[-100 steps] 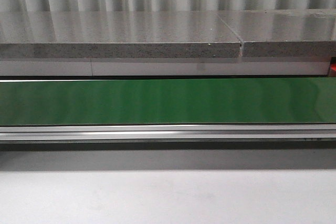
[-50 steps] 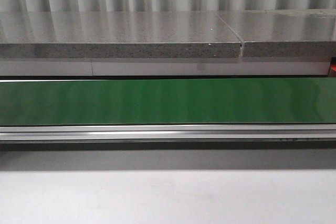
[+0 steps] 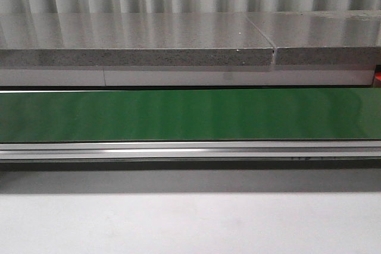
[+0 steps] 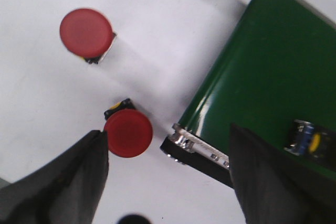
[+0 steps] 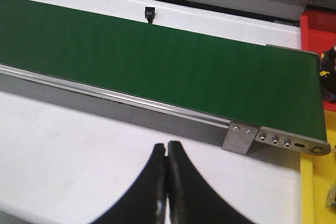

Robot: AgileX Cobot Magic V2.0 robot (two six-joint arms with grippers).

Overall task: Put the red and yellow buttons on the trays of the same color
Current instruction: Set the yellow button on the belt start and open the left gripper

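Your left gripper point(image 4: 168, 171) stands spread wide over the white table point(image 4: 42, 93), gripping nothing. A red button point(image 4: 128, 132) lies just beside its finger point(image 4: 79, 177), close to the end of the green conveyor belt point(image 4: 268, 61). A second red button point(image 4: 85, 32) lies farther off. Your right gripper point(image 5: 167, 182) has its fingers pressed together, empty, short of the belt. Beyond the belt's end you have a yellow tray point(image 5: 315, 182) and a red tray point(image 5: 318, 30).

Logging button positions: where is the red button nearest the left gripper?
Left wrist view: the red button lies on the white table, beside the green conveyor belt's end corner.
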